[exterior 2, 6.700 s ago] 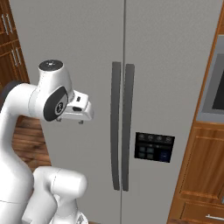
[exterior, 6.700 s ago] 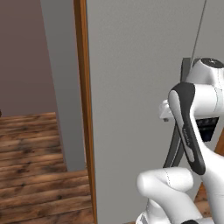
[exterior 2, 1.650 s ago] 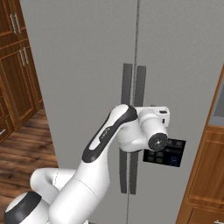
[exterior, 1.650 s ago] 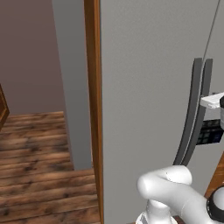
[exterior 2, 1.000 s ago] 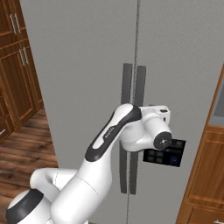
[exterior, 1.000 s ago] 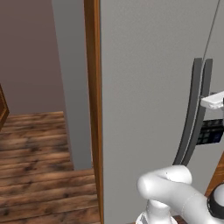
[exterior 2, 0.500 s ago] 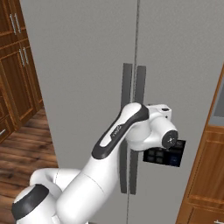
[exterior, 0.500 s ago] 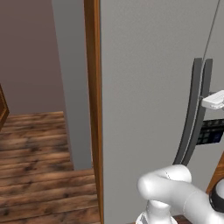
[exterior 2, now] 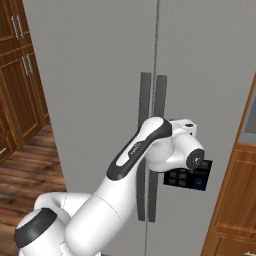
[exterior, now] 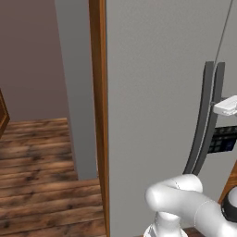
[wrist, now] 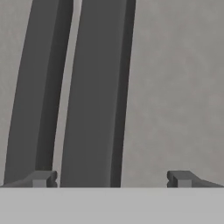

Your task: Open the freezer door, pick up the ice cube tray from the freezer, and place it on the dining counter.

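Two tall matte-grey doors meet at a thin seam, both shut. The right one, the freezer door (exterior 2: pixel 210 75), carries a dark control panel (exterior 2: pixel 187 179). Each door has a long dark bar handle. My gripper (wrist: pixel 111 179) is open, close to the doors, and the right handle (wrist: pixel 96 87) stands between its fingertips (wrist: pixel 41 178) without touching them. The left handle (wrist: pixel 37 87) lies just outside the left fingertip. My white hand (exterior: pixel 227 105) sits against the right handle (exterior: pixel 216 92). The ice cube tray is hidden behind the shut doors.
A thin brown wooden side panel (exterior: pixel 98 115) borders the appliance on its left, with wood floor (exterior: pixel 41 176) beyond it. Brown cabinets (exterior 2: pixel 17 75) stand to the left, and more brown cabinetry (exterior 2: pixel 235 200) to the right.
From a folded pose the arm has reached out to the handles while the views shifted. In the last second the hand has hardly moved.
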